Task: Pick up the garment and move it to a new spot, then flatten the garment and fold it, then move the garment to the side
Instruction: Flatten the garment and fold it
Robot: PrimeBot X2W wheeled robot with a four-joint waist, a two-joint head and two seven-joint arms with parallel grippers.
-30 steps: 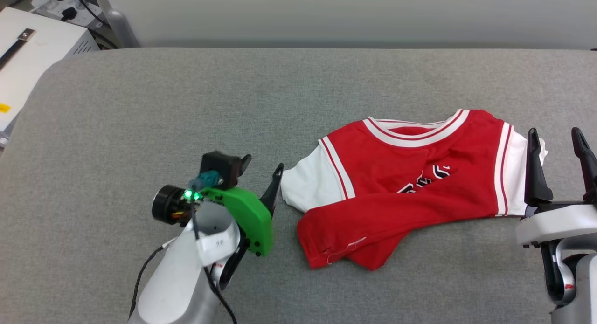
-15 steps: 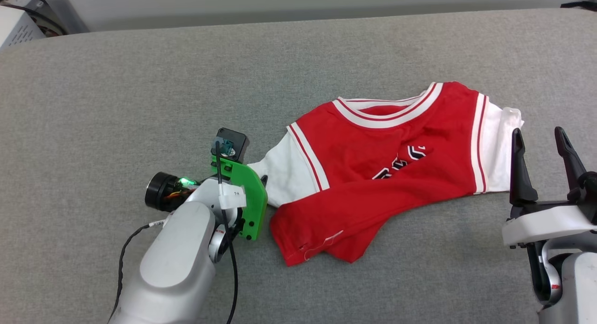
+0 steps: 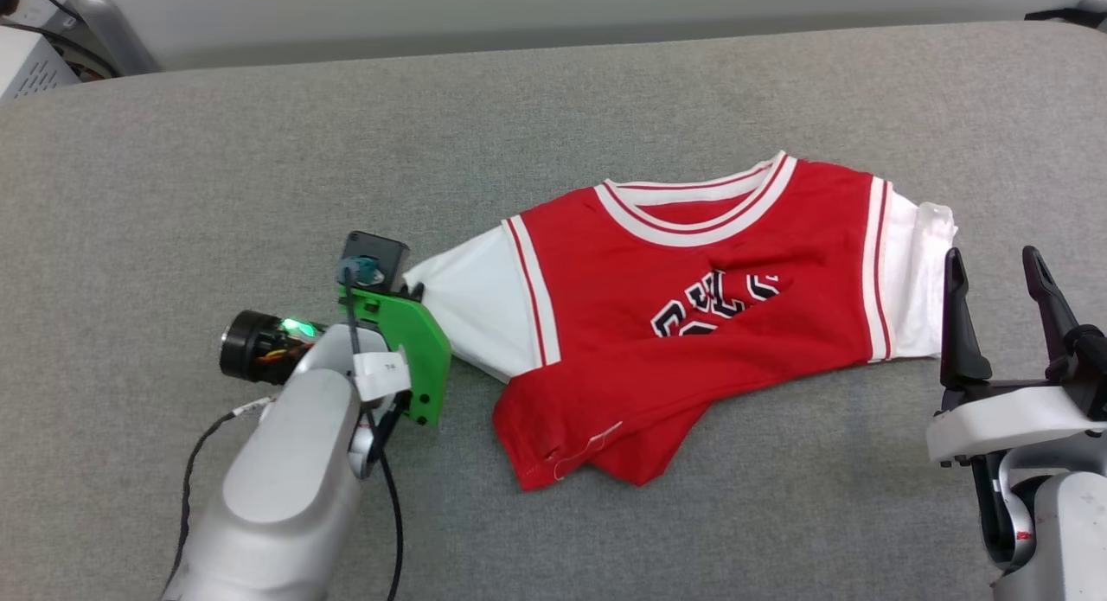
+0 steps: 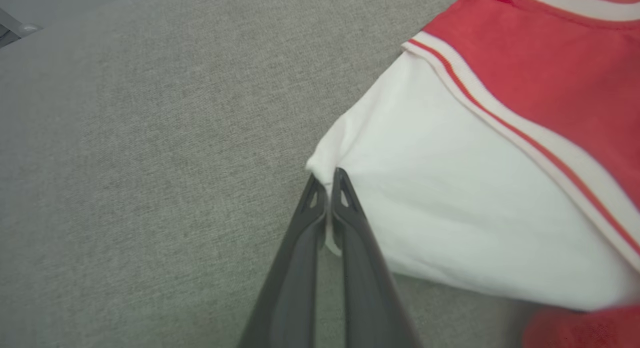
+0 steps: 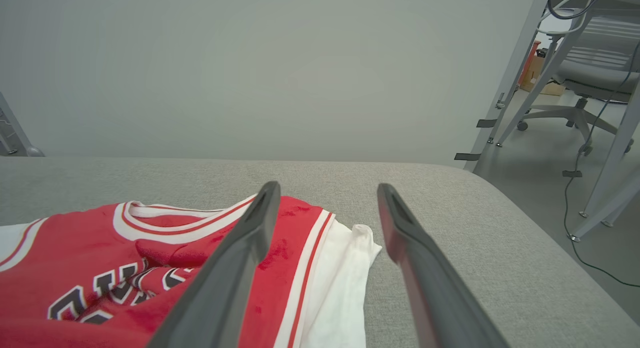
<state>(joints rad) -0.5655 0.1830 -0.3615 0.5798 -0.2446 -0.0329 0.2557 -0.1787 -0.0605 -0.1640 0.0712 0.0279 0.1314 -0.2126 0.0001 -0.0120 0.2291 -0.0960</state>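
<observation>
The garment (image 3: 692, 324), a red jersey with white sleeves and black lettering, lies crumpled on the grey padded table (image 3: 259, 151), its lower hem folded up over the front. My left gripper (image 4: 327, 180) is shut on the tip of the garment's left white sleeve (image 4: 475, 213), with a pinch of cloth showing between the closed fingertips. In the head view, that gripper (image 3: 411, 285) sits behind its green mount at the sleeve's end. My right gripper (image 3: 995, 264) stands open just right of the other white sleeve (image 5: 345, 288), with nothing between its fingers (image 5: 250, 238).
A white equipment box (image 3: 17, 60) with cables stands off the table's far left corner. The table's rounded right edge (image 5: 525, 223) drops to a floor with metal frame legs (image 5: 510, 72) and an office chair (image 5: 590, 82). A pale wall runs behind the table.
My left gripper has closed on the left sleeve tip and drawn it leftward, stretching the sleeve out; more of the lettering now shows. The right gripper has stayed open beside the right sleeve.
</observation>
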